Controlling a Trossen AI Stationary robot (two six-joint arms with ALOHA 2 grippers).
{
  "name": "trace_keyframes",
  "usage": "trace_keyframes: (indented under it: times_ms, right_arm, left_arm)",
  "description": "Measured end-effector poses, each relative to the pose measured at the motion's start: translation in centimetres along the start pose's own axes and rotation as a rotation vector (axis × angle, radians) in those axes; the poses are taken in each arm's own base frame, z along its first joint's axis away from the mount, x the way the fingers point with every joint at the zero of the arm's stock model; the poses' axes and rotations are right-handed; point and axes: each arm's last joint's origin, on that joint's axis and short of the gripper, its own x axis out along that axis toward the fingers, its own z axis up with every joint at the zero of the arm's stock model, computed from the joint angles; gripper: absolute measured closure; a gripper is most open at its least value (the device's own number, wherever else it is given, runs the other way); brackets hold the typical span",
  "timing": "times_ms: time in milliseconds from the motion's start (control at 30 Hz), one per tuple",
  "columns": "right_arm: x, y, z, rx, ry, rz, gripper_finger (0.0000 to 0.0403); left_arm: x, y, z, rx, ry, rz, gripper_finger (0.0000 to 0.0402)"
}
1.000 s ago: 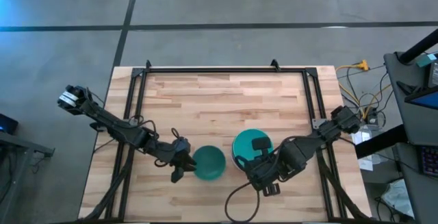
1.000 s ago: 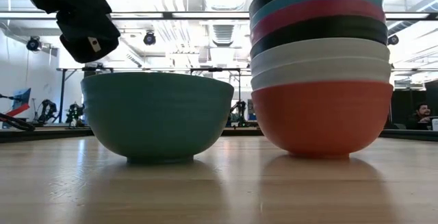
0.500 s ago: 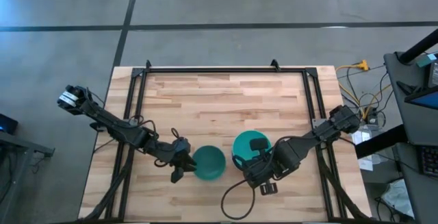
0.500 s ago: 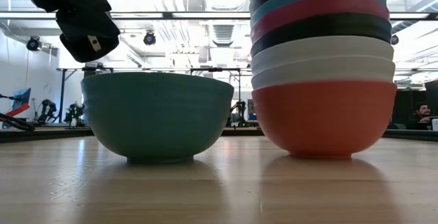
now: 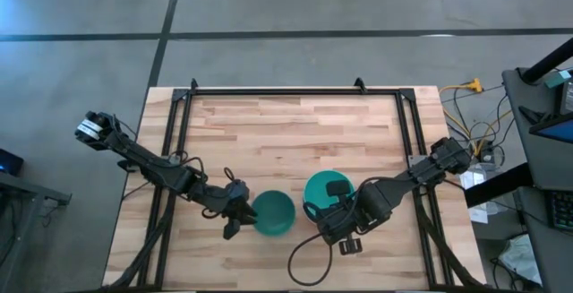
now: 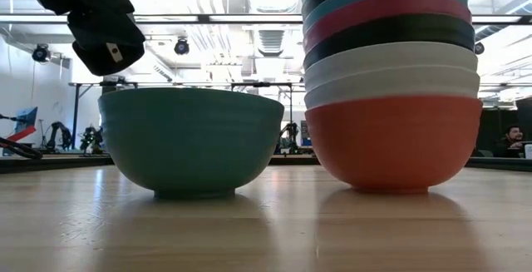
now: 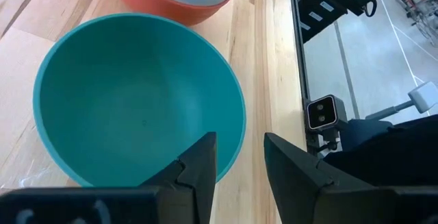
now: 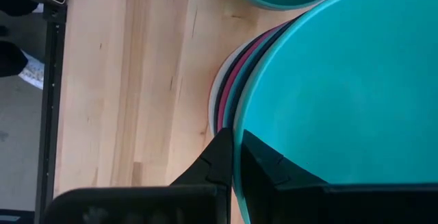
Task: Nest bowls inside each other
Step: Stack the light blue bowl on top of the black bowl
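A dark teal bowl (image 5: pixel 273 212) (image 6: pixel 191 139) (image 7: pixel 130 94) stands alone on its base near the table's near edge. To its right is a nested stack (image 6: pixel 391 81), resting on an orange bowl (image 6: pixel 391 143). Above that come two white rims, black, magenta and blue, with a turquoise bowl (image 5: pixel 328 191) (image 8: pixel 328 94) on top. My left gripper (image 5: pixel 235 219) (image 7: pixel 239 162) is open at the teal bowl's left rim. One finger is over the inside and one outside, and they touch nothing. My right gripper (image 5: pixel 331 224) (image 8: pixel 237 157) is shut on the turquoise bowl's near rim. My right gripper pinches the turquoise bowl's rim (image 8: pixel 237 138) on the stack's near side. One finger (image 8: pixel 263 161) is inside the bowl and the other (image 8: pixel 220 159) is outside, coming from above, nearly straight down. The bowl sits nested on top of the stack.
A black frame (image 5: pixel 295 90) runs along the table's far and side edges. Bare wood (image 5: pixel 286 141) lies beyond the bowls. A small camera block (image 7: pixel 321 112) sits at the table's near edge. Cables and equipment (image 5: pixel 479 114) stand off the right side.
My right arm has shifted slightly toward the table's left at the stack's near rim, and the stack has rocked a little in the low view. The teal bowl has stayed put.
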Motion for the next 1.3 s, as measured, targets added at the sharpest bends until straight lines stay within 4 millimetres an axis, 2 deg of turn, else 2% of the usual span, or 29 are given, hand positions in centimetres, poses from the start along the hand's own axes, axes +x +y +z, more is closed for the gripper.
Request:
trace_keyframes:
  times_ms: [367, 767, 1067, 1300]
  right_arm:
    - [0.0, 0.0, 0.0, -0.002, -0.001, -0.004, 0.0386]
    - [-0.4, -0.1, -0.1, 0.007, -0.015, -0.004, 0.0338]
    - [-2.9, -0.7, -0.8, 0.078, -0.081, 0.022, 0.0345]
    - [-2.4, -0.6, -0.6, 0.069, -0.068, 0.019, 0.0373]
  left_arm:
    - [0.0, 0.0, 0.0, 0.000, 0.000, 0.000, 0.0295]
    - [0.0, 0.0, 0.0, 0.000, -0.001, 0.001, 0.0295]
    - [0.0, 0.0, 0.0, 0.000, -0.001, 0.002, 0.0295]
    - [0.0, 0.0, 0.0, 0.000, -0.004, 0.006, 0.0295]
